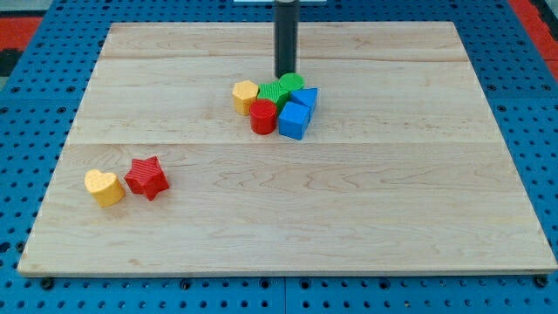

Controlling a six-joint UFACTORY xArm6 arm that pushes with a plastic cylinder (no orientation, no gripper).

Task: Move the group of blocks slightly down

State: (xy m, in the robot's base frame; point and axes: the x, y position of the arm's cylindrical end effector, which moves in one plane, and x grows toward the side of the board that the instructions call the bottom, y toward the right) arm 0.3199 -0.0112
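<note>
My tip (286,73) stood at top side of block group, just touching green blocks (281,89). No claw on arm, only rod, nothing held. Group sat near board's (349,227) top edge, middle: yellow block (245,95), red cylinder (263,116), blue cube, blue triangle (296,113). Yellow heart (104,187) and red star (146,177) sat side by side near left edge, well apart from group.

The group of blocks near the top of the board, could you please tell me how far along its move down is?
Done: my tip sits at the cluster's top edge, against the green blocks. In hand: the push down. Left: the yellow block, red cylinder, blue cube and blue triangle still sit in the board's upper half.
</note>
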